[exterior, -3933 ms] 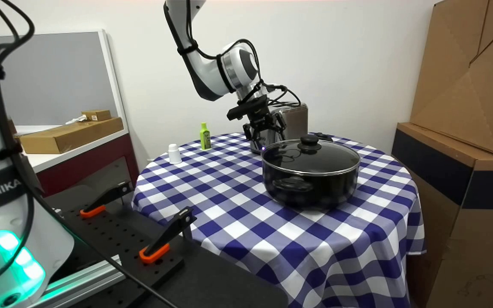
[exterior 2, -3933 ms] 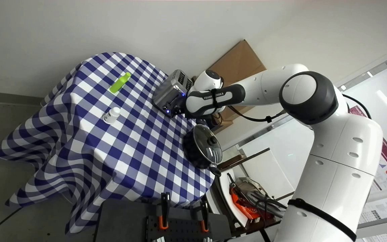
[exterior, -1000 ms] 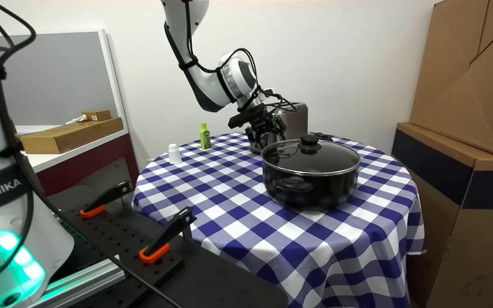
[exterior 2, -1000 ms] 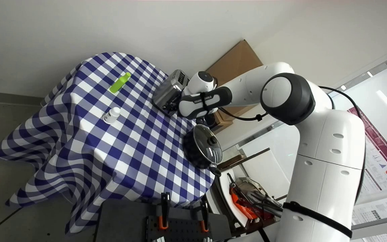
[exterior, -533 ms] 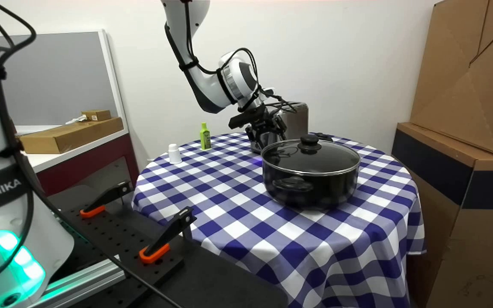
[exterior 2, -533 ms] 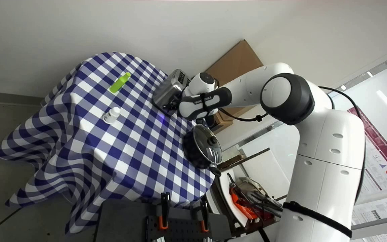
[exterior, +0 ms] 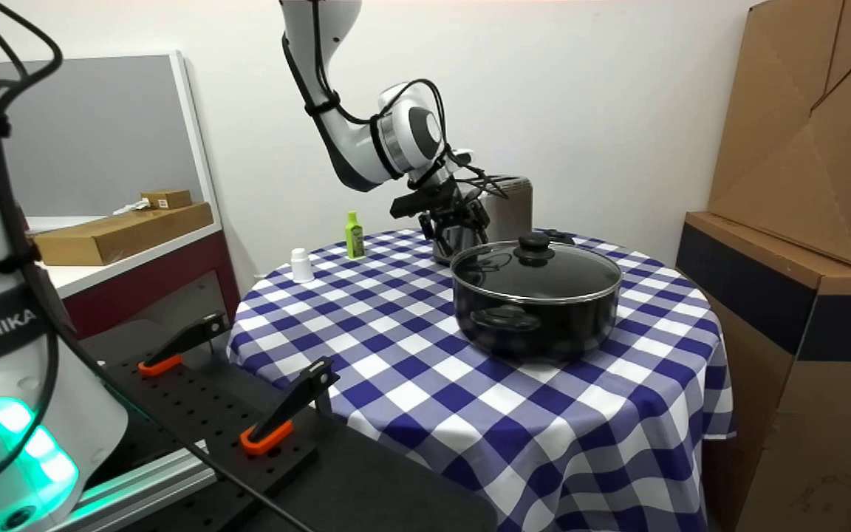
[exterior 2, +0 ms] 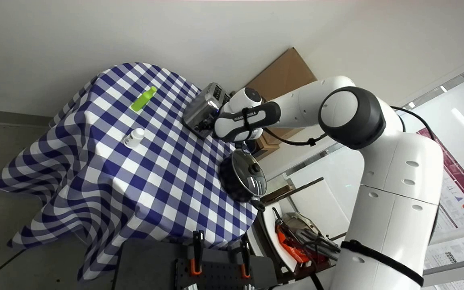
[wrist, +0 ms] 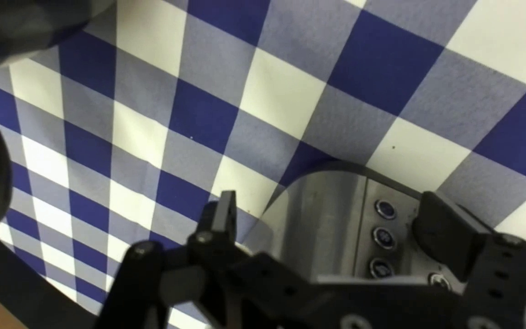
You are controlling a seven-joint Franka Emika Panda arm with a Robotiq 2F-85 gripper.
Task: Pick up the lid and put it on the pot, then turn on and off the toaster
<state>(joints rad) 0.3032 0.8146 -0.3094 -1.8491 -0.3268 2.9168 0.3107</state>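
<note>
- In an exterior view, your round, clear glass lid (exterior: 544, 277) with a metal rim and black centre knob sits level on the wide, round black pot (exterior: 544, 332), right of the frame's middle. Behind them, just above centre, you have the boxy, shiny silver metal toaster (exterior: 512, 210), with your black two-fingered gripper (exterior: 461, 235) in front of its left part. Two black-and-orange clamps (exterior: 294, 403) stand at lower left; brown cardboard boxes (exterior: 802, 148) fill the right edge.
- In an exterior view, the blue-and-white checked cloth (exterior 2: 163, 173) spreads over the left and middle, and your white robot arm (exterior 2: 389, 161) spans the right side. The arm's end hides much of the gripper, so you cannot read the finger gap here. The lidded pot is below centre. Left of centre are a bright green bottle (exterior 2: 143, 99) and a white container (exterior 2: 134, 138), well apart from the toaster.
- In the wrist view, the gripper lines the bottom edge. Its black fingers (wrist: 224, 212) stand wide apart, lower middle and lower right, with the toaster's curved silver end and round buttons (wrist: 384, 238) between them. Whether a finger touches the toaster, you cannot tell. A dark shape (wrist: 30, 32) at upper left is too blurred to name.
</note>
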